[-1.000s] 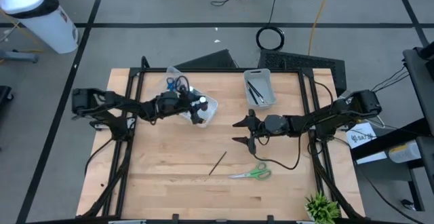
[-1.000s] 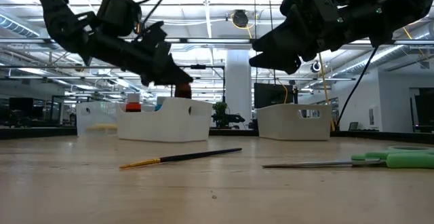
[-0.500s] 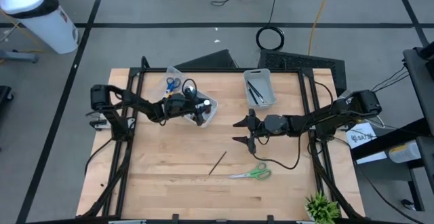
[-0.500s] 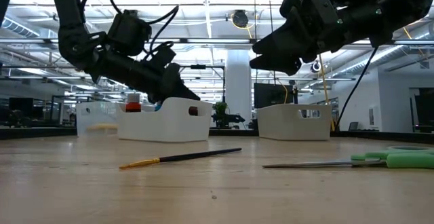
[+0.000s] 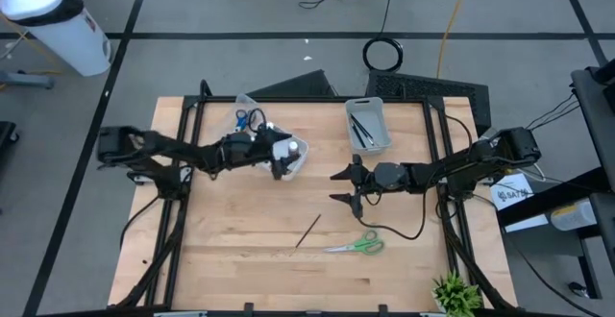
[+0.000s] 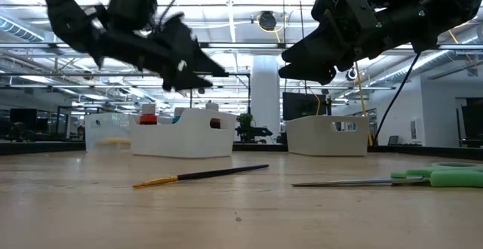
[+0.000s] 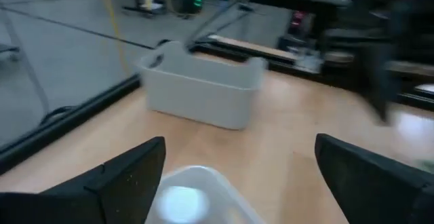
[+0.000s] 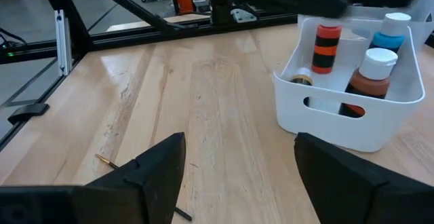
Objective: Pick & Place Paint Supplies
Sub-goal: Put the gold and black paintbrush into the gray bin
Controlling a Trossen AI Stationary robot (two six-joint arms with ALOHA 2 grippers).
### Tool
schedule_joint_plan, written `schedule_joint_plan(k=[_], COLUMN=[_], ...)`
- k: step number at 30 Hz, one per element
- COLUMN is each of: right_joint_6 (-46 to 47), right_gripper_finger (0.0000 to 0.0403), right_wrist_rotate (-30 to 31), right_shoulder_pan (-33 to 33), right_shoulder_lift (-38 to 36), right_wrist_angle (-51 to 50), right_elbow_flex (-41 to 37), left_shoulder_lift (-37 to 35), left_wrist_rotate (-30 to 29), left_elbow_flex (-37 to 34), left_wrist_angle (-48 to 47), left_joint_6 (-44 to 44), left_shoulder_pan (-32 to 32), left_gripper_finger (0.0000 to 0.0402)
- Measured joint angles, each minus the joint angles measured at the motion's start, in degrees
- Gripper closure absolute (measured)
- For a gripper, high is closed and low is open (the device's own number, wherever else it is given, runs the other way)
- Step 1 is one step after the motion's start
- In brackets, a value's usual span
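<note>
Light wooden tabletop (image 5: 240,231), grey taped floor around. Three plastic bins; four small paint bottles (image 8: 369,71) in white bin (image 8: 352,119), 11 o'clock. One dark paintbrush (image 5: 307,230), one green-handled scissors (image 5: 356,245), 6 o'clock. Left gripper (image 5: 281,163) jaws wide, empty; right gripper (image 5: 343,185) jaws wide, empty.

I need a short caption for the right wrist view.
Open right gripper faces a white bin of paint bottles.
</note>
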Motion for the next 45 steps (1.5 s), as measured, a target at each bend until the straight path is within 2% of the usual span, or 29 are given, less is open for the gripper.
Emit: schedule_joint_plan(k=[4, 7, 9, 11, 14, 18, 20, 24, 27, 30, 35, 38, 45], right_joint_6=[0.0, 0.0, 0.0, 0.01, 1.24, 3.12, 3.19, 3.97, 4.07, 3.47, -0.02, -1.8, -2.58], right_gripper_finger=[0.0145, 0.0145, 0.0145, 0.0145, 0.0145, 0.0145, 0.0145, 0.0145, 0.0145, 0.0145, 0.0145, 0.0145, 0.0145], right_wrist_rotate=[-0.01, -0.01, -0.01, -0.01, -0.05, -0.14, -0.04, -0.06, -0.03, -0.06, 0.76, 3.3, 3.31], right_shoulder_pan=[0.02, 0.02, 0.02, 0.02, 0.02, 0.31, 0.78, 2.39, 4.47, 6.8, 9.56, 10.4, 10.54], right_shoulder_lift=[0.0, 0.0, 0.0, 0.0, 0.0, 0.02, 0.02, 0.04, 0.04, 0.04, 0.04, 0.04, 0.04], right_wrist_angle=[0.02, 0.11, 0.31, 0.57, 0.96, 1.17, 1.65, 4.62, 7.96, 9.71, 10.38, 10.06, 10.14], right_elbow_flex=[0.0, 0.0, 0.0, 0.0, 0.0, 0.0, 0.0, 0.0, 0.0, 0.0, 0.0, 0.0, 0.0], left_shoulder_lift=[-6.6, -7.24, -5.13, -2.11, 3.11, 11.19, 14.85, 21.58, 25.43, 26.8, 25.75, 24.39, 21.05], left_wrist_rotate=[0.03, 0.03, -0.15, -1.75, -4.26, -4.43, -2.01, 6.9, 10.27, 10.72, 10.85, 9.46, 6.48], left_elbow_flex=[0.45, 3.14, 6.14, 9.47, 14.8, 21.38, 24.07, 27.83, 29.22, 29.65, 29.81, 29.77, 29.49], left_wrist_angle=[-10.09, -24.85, -33.82, -38.53, -38.91, -39.2, -39.18, -39.12, -39.3, -39.03, -46.55, -50.95, -59.32], left_joint_6=[-2.5, -7.28, -11.16, -13.61, -14.62, -14.77, -16.1, -22.63, -25.21, -25.58, -26.82, -26.99, -26.74], left_shoulder_pan=[-6.71, -14.12, -19.68, -25.61, -33.0, -38.29, -39.31, -39.52, -39.51, -39.25, -38.51, -38.39, -38.52], left_gripper_finger=[0.0007, 0.0014, 0.0025, 0.0041, 0.0067, 0.01, 0.0115, 0.0149, 0.0176, 0.0201, 0.0238, 0.0265, 0.0332])
